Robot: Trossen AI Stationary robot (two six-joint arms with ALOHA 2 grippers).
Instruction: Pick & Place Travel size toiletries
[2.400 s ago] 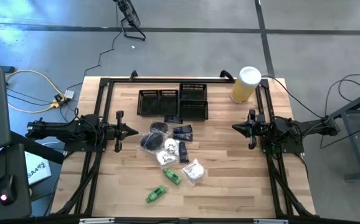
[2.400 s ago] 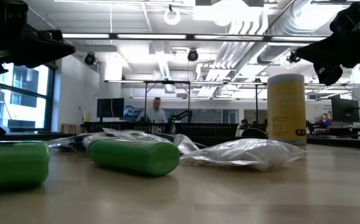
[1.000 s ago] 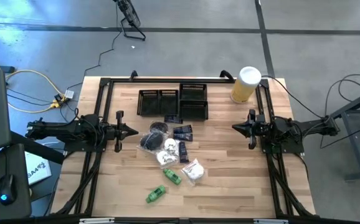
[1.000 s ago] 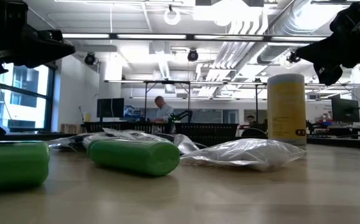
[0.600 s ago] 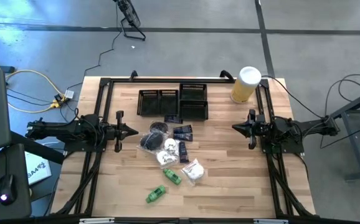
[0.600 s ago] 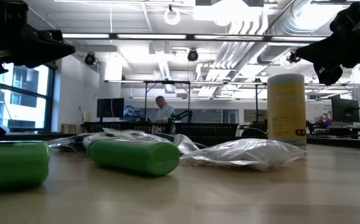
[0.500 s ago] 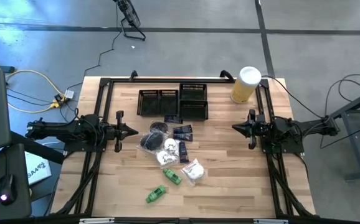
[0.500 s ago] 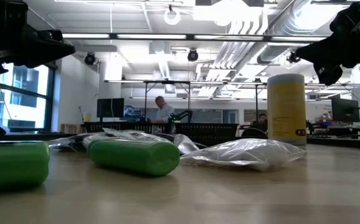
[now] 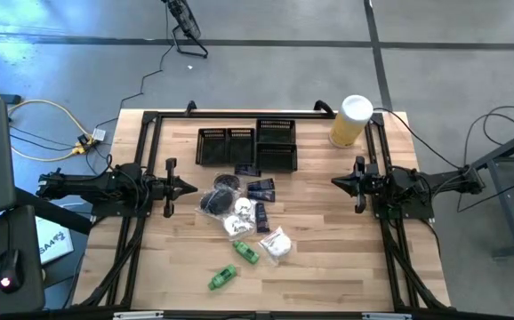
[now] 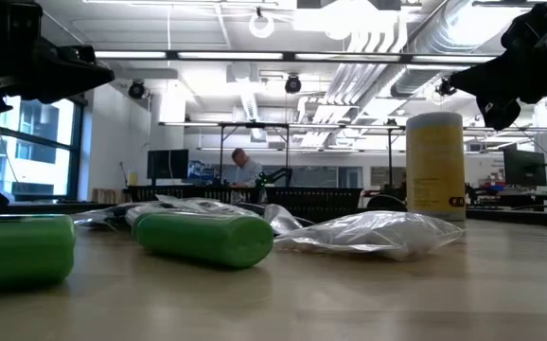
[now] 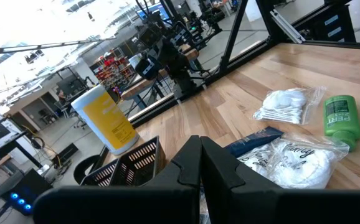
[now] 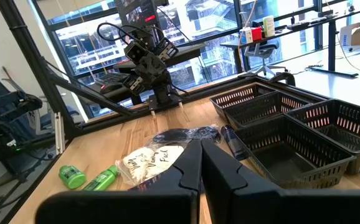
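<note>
No change on the desk (image 9: 328, 267) since the earlier frames: arms and items sit as they did. Only the person far back in the room, seen in the low view, has shifted slightly.

Left pincer (image 9: 188, 188) parked at the desk's left edge, fingers fully together, holding nothing. Right pincer (image 9: 338, 182) parked at the right edge, likewise closed and empty. Both point inward toward the centre.

The travel size toiletries (image 9: 239, 216) lie in a loose heap at mid-desk, just in front of the black mesh trays (image 9: 246, 147): dark packets nearest the trays, white crinkly sachets (image 9: 275, 244) further out, two green tubes (image 9: 222, 278) apart from the heap toward the front edge. No item is in a tray yet; task judged not begun.

Risks:
- Heap is overlapping, so a grasp may drag a neighbour or take two items.
- Crinkly film may slip from the fingers.
- Green tubes can roll if nudged.
- The yellow cylinder (image 9: 349, 121) stands upright near the right arm's rear corner; a wide swing could topple it.

Room: open desk on either side of the heap and along the front; rear is crowded by trays and frame rails.
</note>
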